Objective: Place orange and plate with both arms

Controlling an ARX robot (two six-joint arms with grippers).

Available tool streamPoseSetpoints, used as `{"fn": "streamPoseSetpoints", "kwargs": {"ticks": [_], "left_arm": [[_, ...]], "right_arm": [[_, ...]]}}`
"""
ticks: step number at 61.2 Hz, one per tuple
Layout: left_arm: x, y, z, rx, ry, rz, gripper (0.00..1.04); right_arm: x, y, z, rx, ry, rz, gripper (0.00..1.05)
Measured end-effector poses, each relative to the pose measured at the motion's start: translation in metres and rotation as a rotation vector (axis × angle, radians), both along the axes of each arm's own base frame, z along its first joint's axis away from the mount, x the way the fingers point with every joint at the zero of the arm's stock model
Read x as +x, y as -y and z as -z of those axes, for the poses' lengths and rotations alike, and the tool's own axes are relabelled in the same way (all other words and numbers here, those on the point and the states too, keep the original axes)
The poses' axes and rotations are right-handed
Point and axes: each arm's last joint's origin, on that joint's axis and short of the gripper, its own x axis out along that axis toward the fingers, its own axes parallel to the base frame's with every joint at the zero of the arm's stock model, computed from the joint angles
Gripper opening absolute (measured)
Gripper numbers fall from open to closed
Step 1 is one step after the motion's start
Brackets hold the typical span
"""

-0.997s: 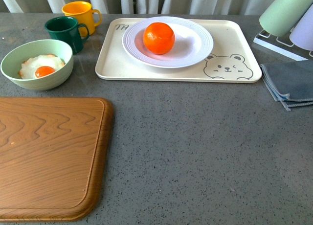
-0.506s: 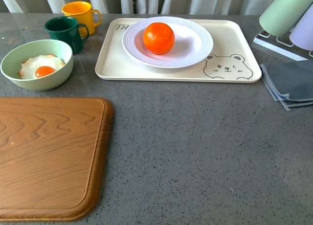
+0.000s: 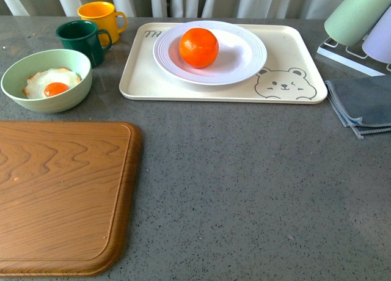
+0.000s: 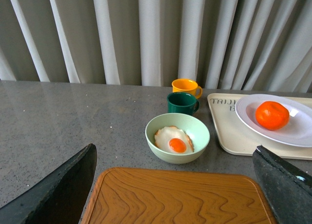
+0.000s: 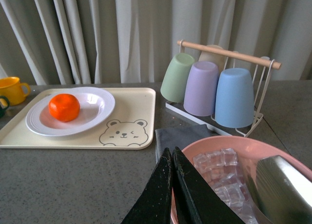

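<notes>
Jaws on the left gripper [image 4: 175, 153] stand wide apart and empty over the cutting board [image 4: 175, 197]. The right gripper [image 5: 171, 156] seems pinched closed on nothing, though its view is cramped. Well ahead of both, between them, the orange [image 3: 198, 47] sits in the plate [image 3: 244, 49] on the tray [image 3: 293, 49]. Nothing has shifted in the last second, so I'd judge neither reach has begun.
</notes>
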Motion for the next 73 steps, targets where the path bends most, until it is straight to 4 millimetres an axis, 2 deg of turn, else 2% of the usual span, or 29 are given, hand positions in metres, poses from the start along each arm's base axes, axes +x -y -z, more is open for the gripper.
{"fn": "streamPoseSetpoints", "kwargs": {"ticks": [10, 13, 28, 33, 37, 42, 73], "left_arm": [[0.0000, 0.0000, 0.0000, 0.000, 0.000, 0.000, 0.96], [0.0000, 0.0000, 0.0000, 0.000, 0.000, 0.000, 0.96], [0.0000, 0.0000, 0.0000, 0.000, 0.000, 0.000, 0.96], [0.0000, 0.0000, 0.0000, 0.000, 0.000, 0.000, 0.96], [0.0000, 0.0000, 0.0000, 0.000, 0.000, 0.000, 0.96], [0.0000, 0.0000, 0.0000, 0.000, 0.000, 0.000, 0.96], [0.0000, 0.0000, 0.0000, 0.000, 0.000, 0.000, 0.96]], "right_arm": [[-0.0002, 0.0000, 0.0000, 0.000, 0.001, 0.000, 0.02], [-0.0003, 0.0000, -0.0001, -0.002, 0.002, 0.000, 0.06], [-0.0003, 0.0000, 0.0000, -0.002, 0.001, 0.000, 0.51], [-0.0003, 0.0000, 0.0000, -0.002, 0.001, 0.000, 0.63], [-0.0003, 0.0000, 0.0000, -0.002, 0.001, 0.000, 0.80], [-0.0003, 0.0000, 0.0000, -0.002, 0.001, 0.000, 0.95], [-0.0003, 0.0000, 0.0000, -0.002, 0.001, 0.000, 0.96]]}}
